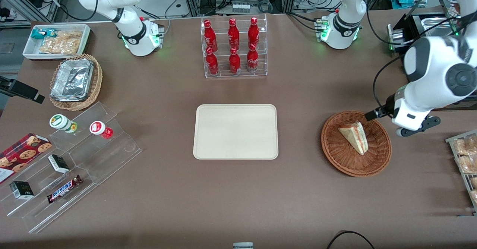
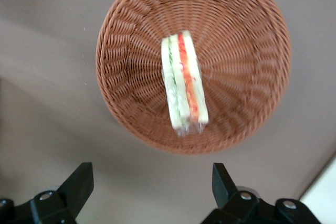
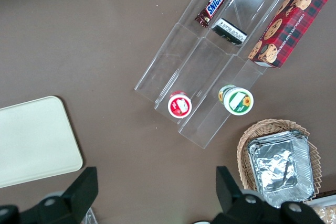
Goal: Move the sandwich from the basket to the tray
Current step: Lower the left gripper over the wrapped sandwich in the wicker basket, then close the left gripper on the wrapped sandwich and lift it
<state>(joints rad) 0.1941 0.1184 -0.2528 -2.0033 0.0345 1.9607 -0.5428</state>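
gripper (image 2: pixel 149 184) wide open, above the basket (image 1: pixel 376 161); nothing held.
sandwich (image 1: pixel 355 136) lies in the basket, long axis pointing from the gripper side toward the rim nearest the front camera. i'd worry the fingers clip the rim or slip on the wrap; tray (image 1: pixel 235 131) well apart.

1. Reddish-brown woven wicker basket (image 1: pixel 356 165), right of centre in the front view.
2. White sandwich (image 1: pixel 355 136) with red-orange and green layers.
3. Plain beige tray (image 1: pixel 235 131), centre.
4. Black gripper (image 2: pixel 152 187) fingers, spread wide.
5. Matte brown table (image 1: pixel 238 204).
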